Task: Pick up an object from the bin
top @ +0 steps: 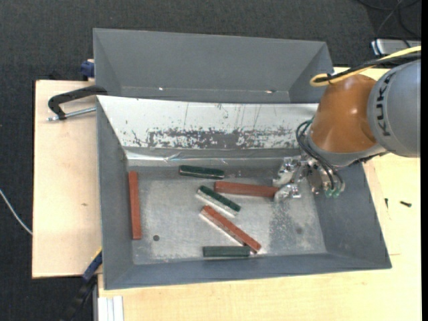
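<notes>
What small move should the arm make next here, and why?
Probably a short shift along the red stick toward the middle of the bin before closing. The gripper sits right at the end of that stick nearest the arm, and a grasp on the very tip could slip.

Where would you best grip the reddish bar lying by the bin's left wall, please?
Probably around the middle of the reddish bar, from straight above, with the pincer closing across its narrow width: it lies flat, long and thin, apart from the other bars.
</notes>
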`<control>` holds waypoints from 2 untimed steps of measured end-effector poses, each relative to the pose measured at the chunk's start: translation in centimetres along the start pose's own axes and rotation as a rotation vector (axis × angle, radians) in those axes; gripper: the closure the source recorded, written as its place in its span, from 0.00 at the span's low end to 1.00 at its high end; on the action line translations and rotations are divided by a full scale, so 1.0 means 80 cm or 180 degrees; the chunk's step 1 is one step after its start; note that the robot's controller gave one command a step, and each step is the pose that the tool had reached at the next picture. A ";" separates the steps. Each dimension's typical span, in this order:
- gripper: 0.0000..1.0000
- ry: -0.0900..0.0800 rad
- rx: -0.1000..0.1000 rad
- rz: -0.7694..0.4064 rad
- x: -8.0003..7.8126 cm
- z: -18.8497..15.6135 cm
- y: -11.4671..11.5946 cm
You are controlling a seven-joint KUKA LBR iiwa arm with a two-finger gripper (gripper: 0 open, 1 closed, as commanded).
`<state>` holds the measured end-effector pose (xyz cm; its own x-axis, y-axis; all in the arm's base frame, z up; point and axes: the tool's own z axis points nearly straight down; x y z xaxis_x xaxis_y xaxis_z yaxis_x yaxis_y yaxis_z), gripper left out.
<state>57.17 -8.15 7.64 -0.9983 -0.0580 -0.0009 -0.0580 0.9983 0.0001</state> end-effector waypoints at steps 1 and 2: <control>1.00 0.0000 0.0000 0.0000 0.000 0.000 0.000; 1.00 -0.0021 0.0000 0.0232 0.018 -0.184 0.030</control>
